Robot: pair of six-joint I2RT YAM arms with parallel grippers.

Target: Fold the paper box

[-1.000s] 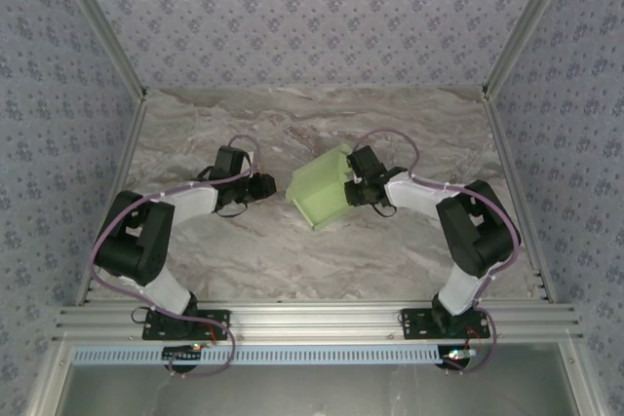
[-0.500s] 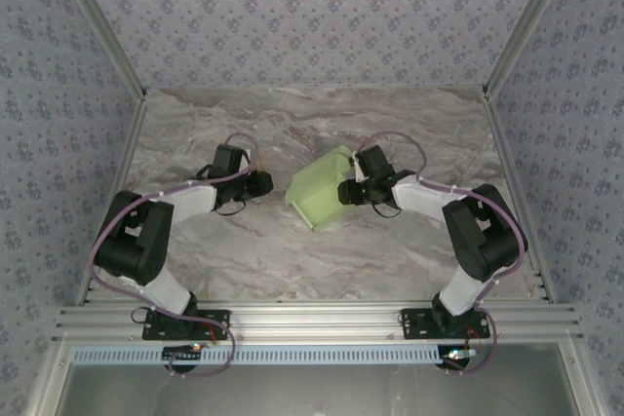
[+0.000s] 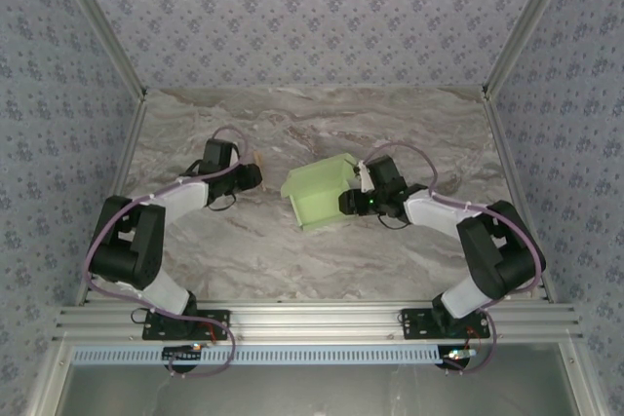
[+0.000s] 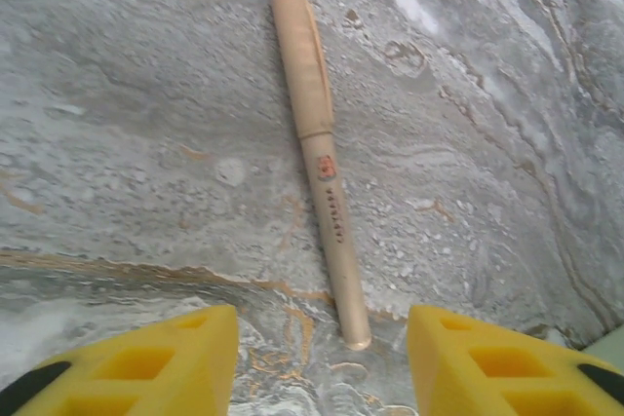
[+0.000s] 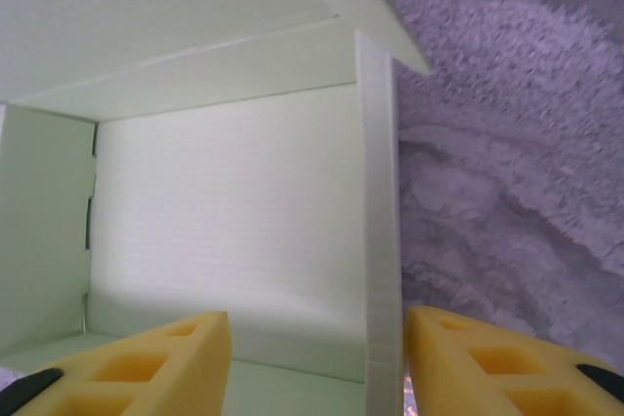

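Top external: pale light-green thin-card paper box (image 3: 320,193) sits near the middle of the grey marbled tabletop (image 3: 292,260), partly erected, resting skewed to the tabletop edges. My right end effector (image 3: 343,204) is at the box's right side. My left end effector (image 3: 255,175) is to the box's left, apart from it, with bare tabletop between.

Left wrist: my yellow fingers (image 4: 146,367) stand spread with nothing gripped. A thin tan pen-like stick (image 4: 317,133) lies flat on the tabletop, its near end lying just ahead of the gap between the fingertips. I cannot tell if it touches either finger. A sliver of green card shows at the lower right corner.

Right wrist: looking into the box's open side, I see the back panel, left wall and a flap overhead. My yellow fingers (image 5: 146,367) are released and spread. The box's right wall edge stands between them, just beside the right finger, not pinched.
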